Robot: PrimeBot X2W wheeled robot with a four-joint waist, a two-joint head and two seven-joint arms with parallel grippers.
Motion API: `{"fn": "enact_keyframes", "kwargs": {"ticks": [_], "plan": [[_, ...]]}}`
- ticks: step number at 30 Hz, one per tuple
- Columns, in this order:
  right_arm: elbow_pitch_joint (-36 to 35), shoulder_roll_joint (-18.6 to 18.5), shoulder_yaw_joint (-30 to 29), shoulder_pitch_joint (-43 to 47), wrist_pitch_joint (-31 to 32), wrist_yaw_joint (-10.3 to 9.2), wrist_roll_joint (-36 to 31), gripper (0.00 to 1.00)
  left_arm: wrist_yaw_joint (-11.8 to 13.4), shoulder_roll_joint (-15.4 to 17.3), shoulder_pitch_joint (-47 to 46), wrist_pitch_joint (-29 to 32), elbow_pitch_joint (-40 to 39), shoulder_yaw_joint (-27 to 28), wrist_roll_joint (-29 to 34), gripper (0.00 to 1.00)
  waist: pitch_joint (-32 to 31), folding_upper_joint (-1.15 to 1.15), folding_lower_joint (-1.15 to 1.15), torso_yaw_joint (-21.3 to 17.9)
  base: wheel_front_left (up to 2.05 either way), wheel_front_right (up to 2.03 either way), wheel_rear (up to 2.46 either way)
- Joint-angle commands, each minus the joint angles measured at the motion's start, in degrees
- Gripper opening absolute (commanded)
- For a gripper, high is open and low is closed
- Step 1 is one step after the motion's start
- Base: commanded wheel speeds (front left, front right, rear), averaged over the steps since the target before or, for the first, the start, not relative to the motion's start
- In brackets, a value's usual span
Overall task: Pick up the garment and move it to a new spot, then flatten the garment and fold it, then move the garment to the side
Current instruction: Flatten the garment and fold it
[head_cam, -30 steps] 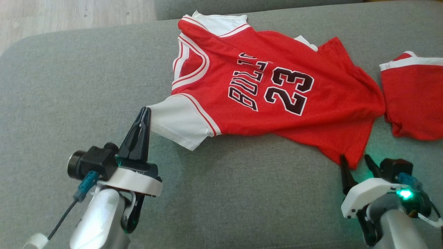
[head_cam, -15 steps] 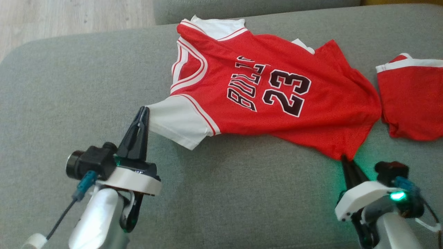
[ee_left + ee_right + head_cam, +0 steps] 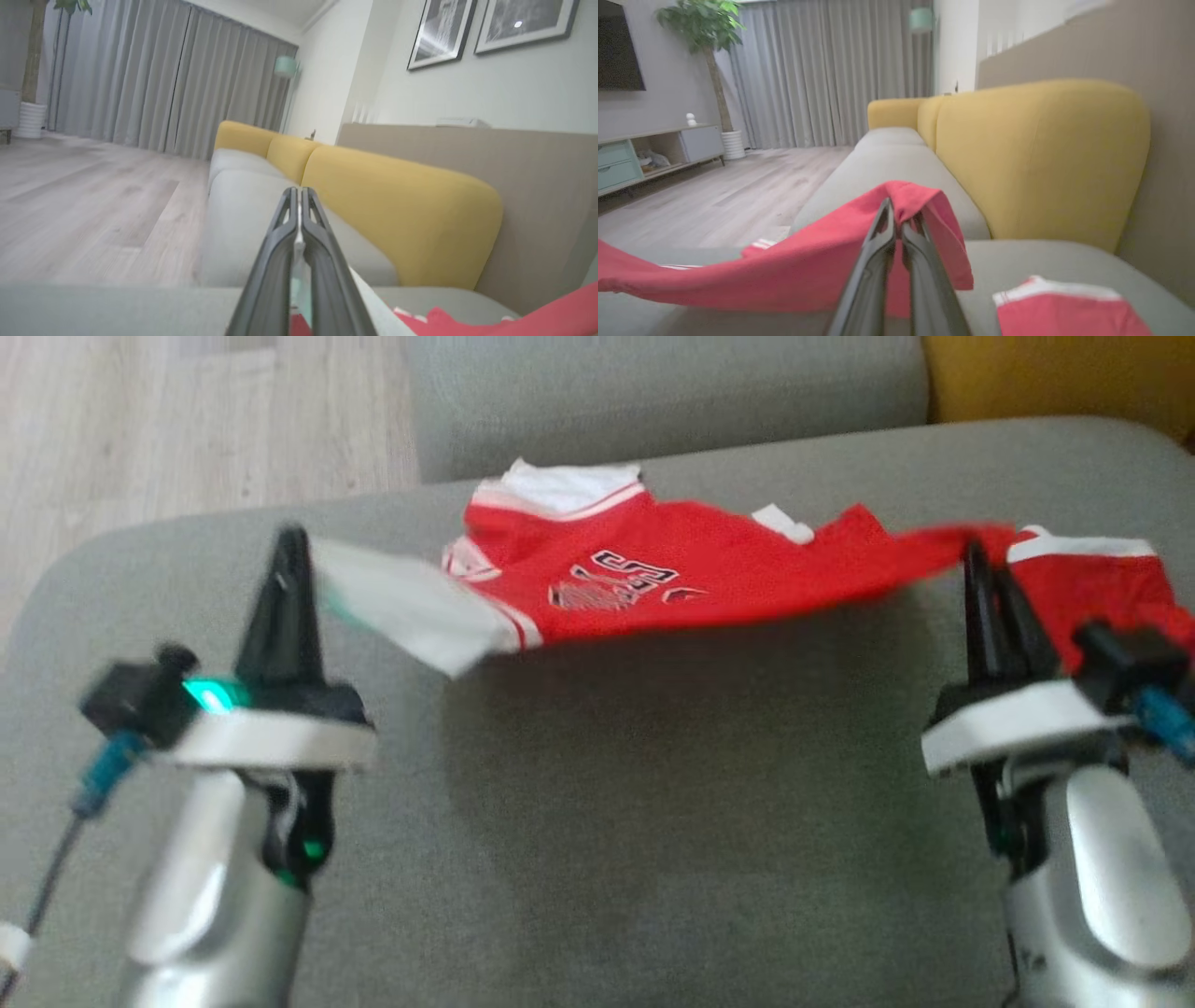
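Observation:
The garment (image 3: 691, 574) is a red jersey with white sleeves and black lettering, stretched and lifted above the grey sofa seat (image 3: 597, 821). My left gripper (image 3: 291, 537) is shut on its white sleeve at the left. My right gripper (image 3: 974, 553) is shut on the red hem corner at the right. In the right wrist view the red garment (image 3: 817, 270) drapes over my shut gripper (image 3: 896, 210). In the left wrist view a thin white edge of cloth sits between the closed fingers of my left gripper (image 3: 297, 193), and the red garment (image 3: 537, 317) shows at the lower right.
A second red piece with a white band (image 3: 1102, 588) lies on the seat at the far right, just behind my right gripper. Yellow back cushions (image 3: 1041, 158) line the sofa's far side. Wooden floor (image 3: 187, 420) lies beyond the seat's left edge.
My right gripper closed on the hem corner. Both grippers then rose and carried the garment up off the seat, pulling it taut. The head view tilted upward.

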Motion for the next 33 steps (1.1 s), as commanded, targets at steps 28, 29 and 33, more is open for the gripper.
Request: {"fn": "enact_keyframes", "kwargs": {"ticks": [28, 29, 33], "plan": [[-22.0, -13.0, 10.7, -15.6, 16.0, -0.11, 5.6, 0.00, 7.9, 7.8, -16.2, 19.6, -28.8, 14.9, -17.3, 0.00, 2.0, 0.00, 0.00, 1.8, 0.00, 0.00, 0.00], [-20.2, -12.9, 11.0, -17.2, 16.4, -0.11, 5.8, 0.00, 8.0, 8.1, -17.6, 19.8, -26.5, 15.1, -17.4, 0.00, 3.2, 0.00, 0.00, 1.6, 0.00, 0.00, 0.00], [-10.5, -14.8, 15.2, -28.2, 14.7, -0.11, 5.1, 0.00, 8.1, 10.1, -27.1, 20.2, -15.3, 15.7, -17.2, 0.00, 10.4, 0.00, 0.00, 1.1, 0.00, 0.00, 0.00]]}}
